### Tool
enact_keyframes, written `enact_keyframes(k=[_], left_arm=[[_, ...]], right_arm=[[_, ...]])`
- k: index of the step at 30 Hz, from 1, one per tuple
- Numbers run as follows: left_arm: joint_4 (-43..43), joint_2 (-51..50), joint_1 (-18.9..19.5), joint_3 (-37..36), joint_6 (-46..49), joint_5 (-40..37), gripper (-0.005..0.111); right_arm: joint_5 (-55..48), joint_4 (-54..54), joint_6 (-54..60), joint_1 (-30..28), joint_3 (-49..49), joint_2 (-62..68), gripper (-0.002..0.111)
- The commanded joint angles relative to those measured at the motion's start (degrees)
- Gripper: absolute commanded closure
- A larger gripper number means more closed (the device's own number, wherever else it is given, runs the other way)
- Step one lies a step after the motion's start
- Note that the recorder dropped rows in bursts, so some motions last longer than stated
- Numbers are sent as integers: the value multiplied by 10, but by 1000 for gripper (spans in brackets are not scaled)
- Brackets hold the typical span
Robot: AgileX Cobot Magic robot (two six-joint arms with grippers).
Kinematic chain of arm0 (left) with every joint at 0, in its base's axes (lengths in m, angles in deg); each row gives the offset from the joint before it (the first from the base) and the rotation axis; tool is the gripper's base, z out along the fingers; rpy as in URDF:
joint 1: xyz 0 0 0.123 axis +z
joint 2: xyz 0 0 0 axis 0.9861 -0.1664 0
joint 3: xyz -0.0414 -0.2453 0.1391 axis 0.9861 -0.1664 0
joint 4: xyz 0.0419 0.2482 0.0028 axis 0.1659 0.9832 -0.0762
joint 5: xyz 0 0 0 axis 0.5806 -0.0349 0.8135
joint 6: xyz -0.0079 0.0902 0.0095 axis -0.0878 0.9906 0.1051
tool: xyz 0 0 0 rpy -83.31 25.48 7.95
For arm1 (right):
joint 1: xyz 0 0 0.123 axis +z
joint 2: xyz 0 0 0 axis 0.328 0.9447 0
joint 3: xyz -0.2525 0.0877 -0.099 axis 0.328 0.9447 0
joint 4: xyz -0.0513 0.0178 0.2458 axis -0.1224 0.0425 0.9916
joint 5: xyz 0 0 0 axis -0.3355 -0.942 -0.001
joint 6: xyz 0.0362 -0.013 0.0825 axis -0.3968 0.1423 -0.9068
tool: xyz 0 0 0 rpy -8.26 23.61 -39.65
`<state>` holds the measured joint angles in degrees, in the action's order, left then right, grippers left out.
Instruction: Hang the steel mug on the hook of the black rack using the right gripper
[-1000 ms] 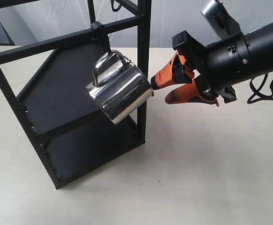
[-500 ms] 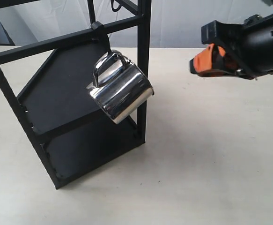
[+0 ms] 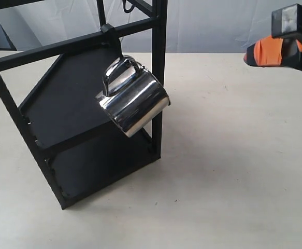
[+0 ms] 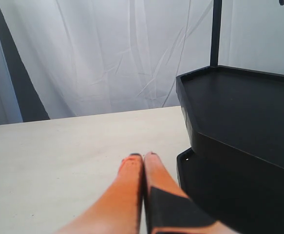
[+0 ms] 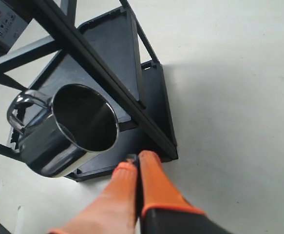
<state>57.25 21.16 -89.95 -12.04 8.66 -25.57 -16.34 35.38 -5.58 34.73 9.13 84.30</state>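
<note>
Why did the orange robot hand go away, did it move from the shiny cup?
Yes. The right gripper has pulled back from the steel mug toward the right edge of the exterior view, while the mug hangs on the black rack.

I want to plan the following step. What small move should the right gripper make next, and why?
Probably pull a little further away. The steel mug hangs by its handle on the hook of the black rack, and the right gripper is shut, empty and clear of it.
</note>
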Motion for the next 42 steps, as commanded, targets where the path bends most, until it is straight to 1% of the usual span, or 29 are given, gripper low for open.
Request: enact_keyframes(k=[1,4,10,13,16,18,20,27,29,42], left_arm=[[0,3,-3,0,-1,3,105],[0,3,-3,0,-1,3,105],[0,3,-3,0,-1,3,105],[0,3,-3,0,-1,3,105],[0,3,-3,0,-1,3,105],[0,3,-3,0,-1,3,105],[0,3,-3,0,-1,3,105],[0,3,-3,0,-1,3,105],[0,3,-3,0,-1,3,105],[0,3,-3,0,-1,3,105]], right_arm=[[38,-27,19,-2,3,-18,109],[113,-29,62,-2,45,-56,109],[370,-26,83,-7,266,-198,109],[447,24,83,-40,370,-250,109],[494,85,82,-78,449,-290,109],[498,93,82,-99,477,-320,109],[500,86,83,-109,501,-354,109],[511,41,84,-111,552,-478,109],[487,41,84,-111,552,-502,109],[480,41,83,-111,552,-520,109]])
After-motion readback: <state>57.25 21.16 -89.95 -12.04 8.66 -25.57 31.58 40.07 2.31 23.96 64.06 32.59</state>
